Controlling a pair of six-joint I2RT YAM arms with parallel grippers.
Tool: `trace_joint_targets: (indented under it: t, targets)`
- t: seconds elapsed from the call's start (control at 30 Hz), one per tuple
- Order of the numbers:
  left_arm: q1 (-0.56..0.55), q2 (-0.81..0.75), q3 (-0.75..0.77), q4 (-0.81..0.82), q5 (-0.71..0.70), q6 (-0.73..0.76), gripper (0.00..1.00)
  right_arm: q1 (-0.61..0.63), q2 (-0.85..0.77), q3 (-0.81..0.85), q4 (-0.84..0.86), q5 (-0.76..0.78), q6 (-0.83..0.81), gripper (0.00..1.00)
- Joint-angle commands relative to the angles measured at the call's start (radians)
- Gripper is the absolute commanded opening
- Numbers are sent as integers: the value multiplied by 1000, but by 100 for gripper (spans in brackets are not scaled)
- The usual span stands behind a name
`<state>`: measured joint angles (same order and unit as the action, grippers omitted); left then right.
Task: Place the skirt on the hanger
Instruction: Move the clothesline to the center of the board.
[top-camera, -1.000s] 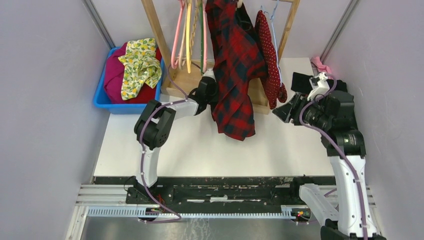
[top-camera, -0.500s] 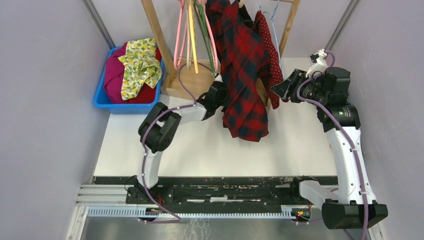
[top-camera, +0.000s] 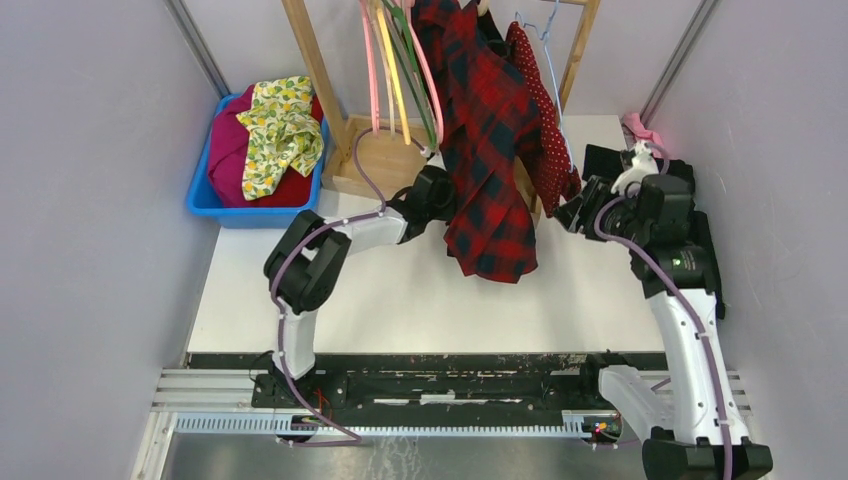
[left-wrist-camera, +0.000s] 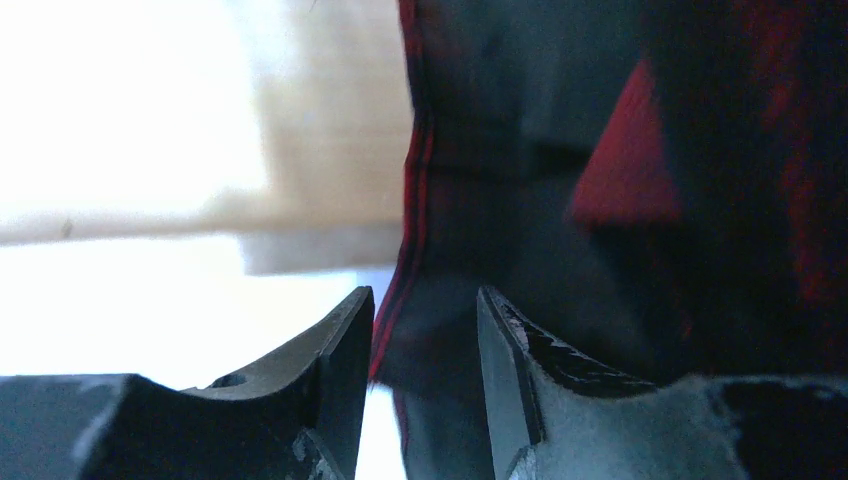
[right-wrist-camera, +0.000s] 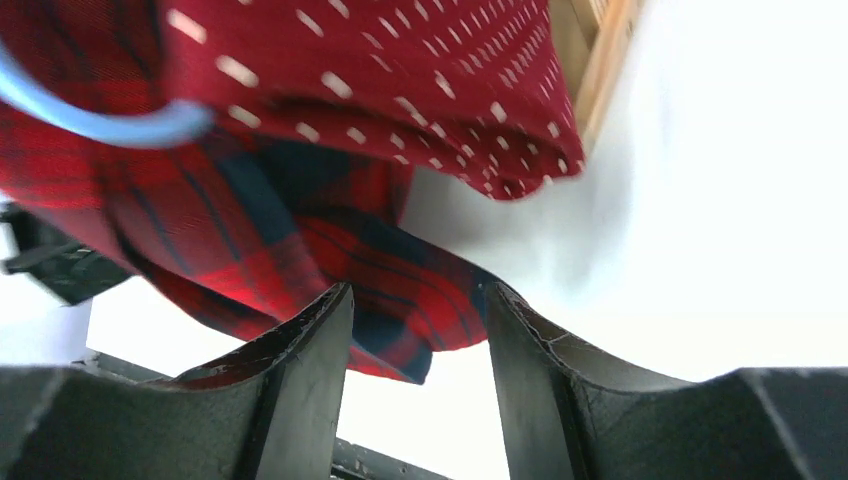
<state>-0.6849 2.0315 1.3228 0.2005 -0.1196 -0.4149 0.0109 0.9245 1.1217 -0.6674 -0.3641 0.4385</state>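
The skirt (top-camera: 541, 120), dark red with tiny white dots, hangs on the wooden rack from the thin pale-blue hanger (top-camera: 549, 62), just right of a red-and-black plaid garment (top-camera: 490, 150). In the right wrist view the skirt (right-wrist-camera: 400, 80) hangs above my fingers, with a stretch of the hanger wire (right-wrist-camera: 100, 125) at the left. My right gripper (top-camera: 575, 207) (right-wrist-camera: 418, 300) is open below the skirt's hem and holds nothing. My left gripper (top-camera: 442, 197) (left-wrist-camera: 425, 300) is open at the plaid garment's left edge (left-wrist-camera: 410, 200), which hangs between its fingers.
The wooden rack (top-camera: 310, 60) stands on a wooden base (top-camera: 380, 160) and carries pink, yellow and green hangers (top-camera: 395, 70). A blue bin (top-camera: 203, 200) at the left holds magenta cloth and a yellow floral cloth (top-camera: 280, 130). Grey walls close both sides.
My left gripper moved right against the plaid garment, pushed it right, then its jaws widened. My right gripper rose toward the skirt and has dropped back below its hem. The coloured hangers swung.
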Motion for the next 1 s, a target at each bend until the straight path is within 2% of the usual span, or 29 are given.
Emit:
trace_joint_targets:
  t: [0.0, 0.2, 0.37, 0.5, 0.67, 0.97]
  targets:
    - [24, -115, -53, -229, 7, 2, 51, -1, -38, -145, 30, 79, 1, 58]
    - [57, -232, -83, -275, 8, 20, 53, -1, 42, -349, 259, 143, 82, 58]
    - [114, -294, -126, -288, -3, 40, 54, -1, 254, -383, 461, 183, 94, 57]
    - [220, -279, -119, -266, 30, 55, 54, 0, 385, -357, 604, 180, 138, 57]
    - [317, -194, -33, -246, 37, 82, 54, 1, 517, -299, 725, 178, 200, 57]
    - [356, -3, 159, -236, 12, 136, 53, 19, 758, -123, 691, 225, 183, 56]
